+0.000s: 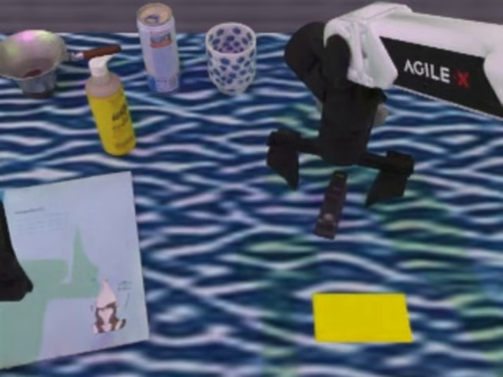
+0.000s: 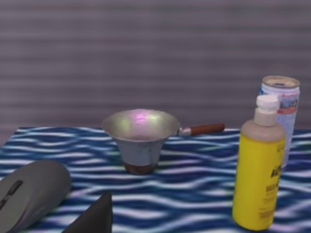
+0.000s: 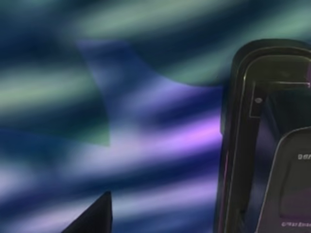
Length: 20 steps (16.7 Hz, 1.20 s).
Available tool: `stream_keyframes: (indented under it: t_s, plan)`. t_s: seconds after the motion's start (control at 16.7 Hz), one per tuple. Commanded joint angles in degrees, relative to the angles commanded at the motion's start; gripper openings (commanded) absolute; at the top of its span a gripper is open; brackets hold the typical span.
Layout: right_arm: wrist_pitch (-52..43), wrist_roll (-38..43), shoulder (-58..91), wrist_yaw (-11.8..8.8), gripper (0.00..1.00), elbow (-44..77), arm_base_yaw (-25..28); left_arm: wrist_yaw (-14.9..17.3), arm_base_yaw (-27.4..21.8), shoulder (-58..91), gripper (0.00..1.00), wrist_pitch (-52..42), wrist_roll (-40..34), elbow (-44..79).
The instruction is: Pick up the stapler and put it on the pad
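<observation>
The stapler (image 1: 332,206) is a slim dark bar lying on the blue wavy cloth, right of centre. My right gripper (image 1: 336,170) hangs open just behind and above it, one finger on each side, wide apart, touching nothing. In the right wrist view the stapler (image 3: 262,145) fills the side of the picture beside one dark fingertip (image 3: 99,213). The pad (image 1: 361,317), a flat yellow rectangle, lies in front of the stapler near the table's front edge. My left gripper (image 1: 9,271) is parked at the far left edge over the illustrated sheet.
A pale illustrated sheet (image 1: 78,259) covers the front left. Along the back stand a metal funnel-shaped pan (image 1: 31,59), a yellow pump bottle (image 1: 111,110), a drink can (image 1: 159,47) and a blue-dotted cup (image 1: 231,56). A rounded grey object (image 2: 29,199) shows close to the left wrist camera.
</observation>
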Motion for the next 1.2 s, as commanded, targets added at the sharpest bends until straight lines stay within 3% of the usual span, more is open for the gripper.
stream_keyframes:
  t_s: [0.36,1.14,1.2]
  plan:
    - [3.17,0.12,0.73,0.01,1.00,-2.92,0.10,0.00,0.00,0.00,1.00,0.00,0.00,0.00]
    - [3.17,0.12,0.73,0.01,0.02,-2.92,0.10,0.00,0.00,0.00,1.00,0.00,0.00,0.00]
    - [3.17,0.12,0.73,0.01,0.00,-2.92,0.10,0.00,0.00,0.00,1.00,0.00,0.00,0.00]
